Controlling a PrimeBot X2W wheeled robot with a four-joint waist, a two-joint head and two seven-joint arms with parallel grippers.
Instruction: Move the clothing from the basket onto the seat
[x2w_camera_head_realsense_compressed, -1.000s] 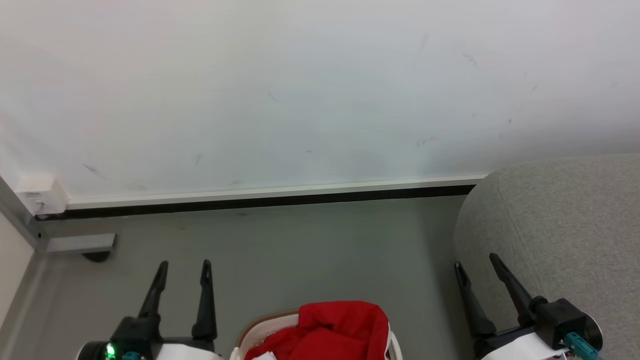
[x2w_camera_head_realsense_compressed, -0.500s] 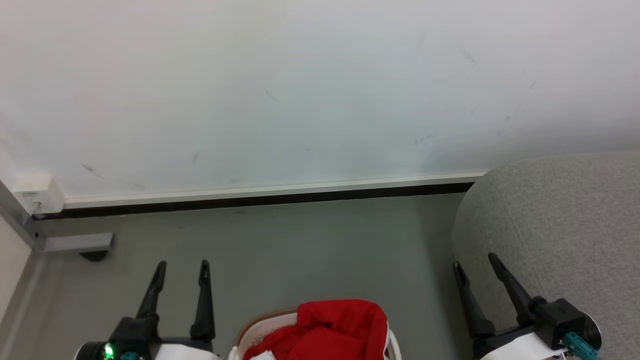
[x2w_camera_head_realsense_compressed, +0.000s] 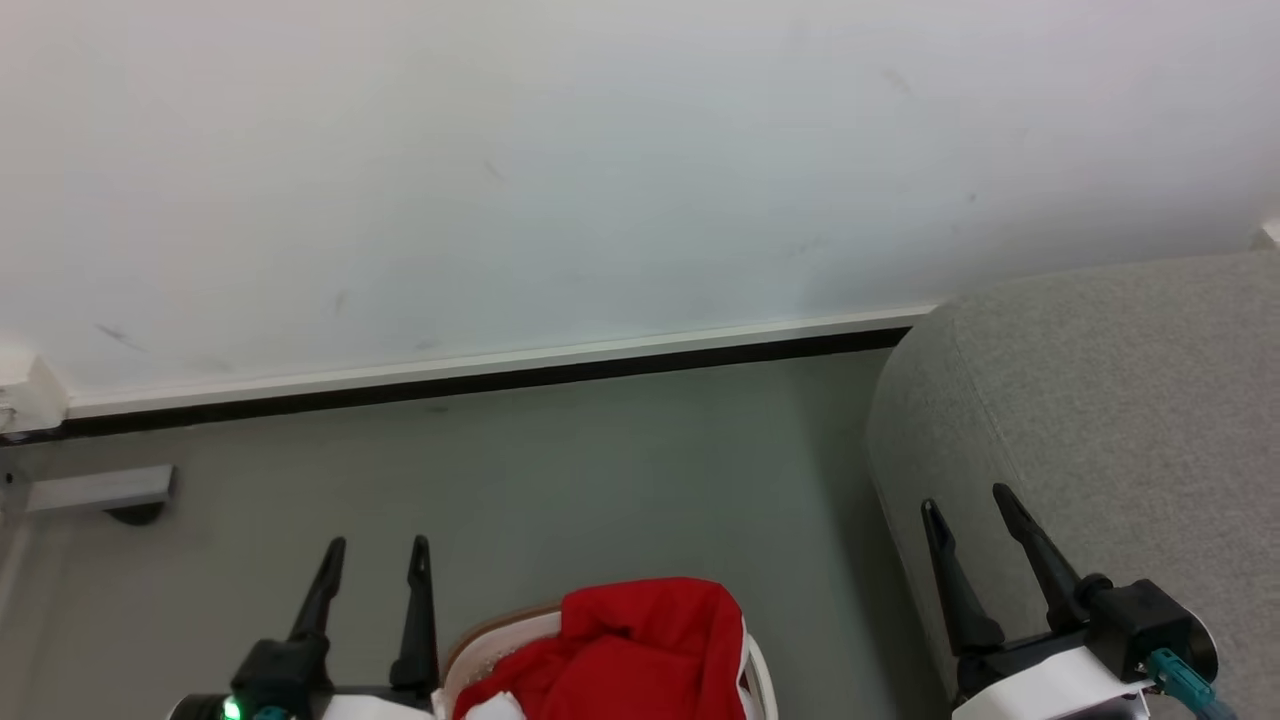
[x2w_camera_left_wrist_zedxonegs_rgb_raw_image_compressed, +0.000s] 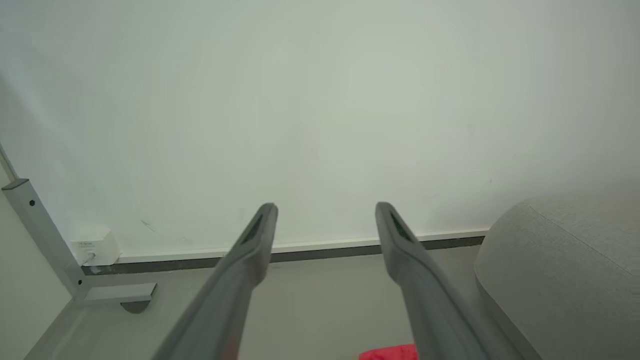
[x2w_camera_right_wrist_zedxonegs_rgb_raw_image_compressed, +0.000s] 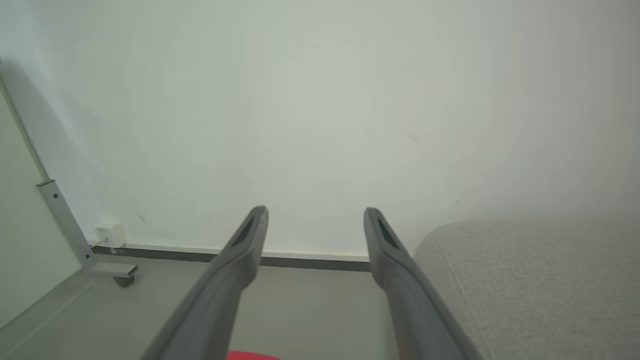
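Red clothing (x2w_camera_head_realsense_compressed: 630, 650) is heaped in the white basket (x2w_camera_head_realsense_compressed: 485, 645) with a brown rim, at the bottom middle of the head view; a red sliver of clothing (x2w_camera_left_wrist_zedxonegs_rgb_raw_image_compressed: 389, 353) peeks in at the left wrist view's bottom edge, and clothing (x2w_camera_right_wrist_zedxonegs_rgb_raw_image_compressed: 250, 355) likewise in the right wrist view. The grey seat (x2w_camera_head_realsense_compressed: 1110, 420) fills the right side, and the seat (x2w_camera_left_wrist_zedxonegs_rgb_raw_image_compressed: 565, 270) and seat (x2w_camera_right_wrist_zedxonegs_rgb_raw_image_compressed: 535, 285) show on the right of both wrist views. My left gripper (x2w_camera_head_realsense_compressed: 376, 545) hangs open left of the basket, empty (x2w_camera_left_wrist_zedxonegs_rgb_raw_image_compressed: 325, 209). My right gripper (x2w_camera_head_realsense_compressed: 966, 498) stands open in front of the seat's rounded end, empty (x2w_camera_right_wrist_zedxonegs_rgb_raw_image_compressed: 315, 212).
A white wall (x2w_camera_head_realsense_compressed: 600, 160) with a dark baseboard (x2w_camera_head_realsense_compressed: 480, 382) runs across ahead. At the left stand a grey metal frame foot with a wheel (x2w_camera_head_realsense_compressed: 100, 492) and a white box (x2w_camera_head_realsense_compressed: 28, 392) at the wall's base. Grey floor (x2w_camera_head_realsense_compressed: 600, 470) lies between basket and wall.
The whole picture has shifted up and left, so the camera has turned slightly right, bringing more of the seat into view. Both grippers stay open.
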